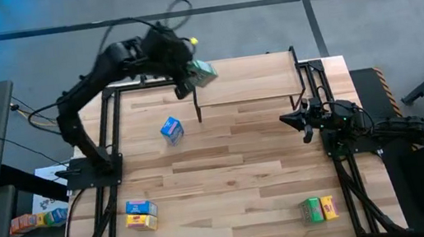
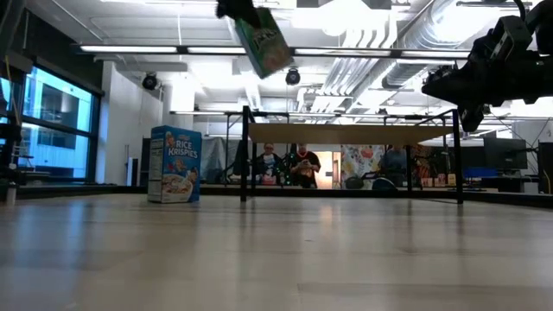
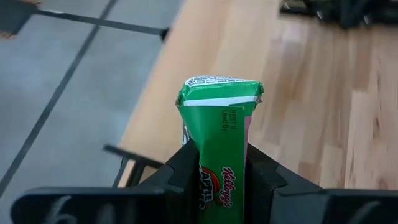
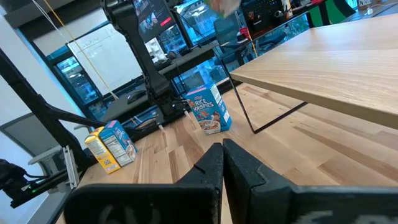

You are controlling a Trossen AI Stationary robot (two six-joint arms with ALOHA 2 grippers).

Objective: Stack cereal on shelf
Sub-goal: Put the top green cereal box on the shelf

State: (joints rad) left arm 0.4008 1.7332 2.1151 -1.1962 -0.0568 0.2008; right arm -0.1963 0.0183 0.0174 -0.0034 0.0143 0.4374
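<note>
Green cereal box (image 3: pixel 219 134) is pinched between the left gripper (image 3: pixel 214 171) fingers, held high above the left end of the shelf (image 1: pixel 248 80), tilted w/ one corner down (low view shows it well above the board, not touching). Grip is narrow, on the box's broad faces, approx. mid-body; top flap sticks out past the fingertips.

To do this step well, I'd judge: level the box first so the base meets the board flat, then come down slowly over the board's left part, away from the edge. Set it fully on the wood before letting go; dropped tilted, it prob. tips or slides off. Leave room alongside for the rest.

Other boxes on the tabletop (image 1: pixel 236 173): blue Rice Krispies box (image 1: pixel 171 130) upright just off the shelf's front left corner, a blue + yellow pair (image 1: pixel 141 214) near the left front, a green + yellow pair (image 1: pixel 319 209) at the right front.

Right gripper (image 1: pixel 305 119) waits by the shelf's right end, fingers closed, empty.
</note>
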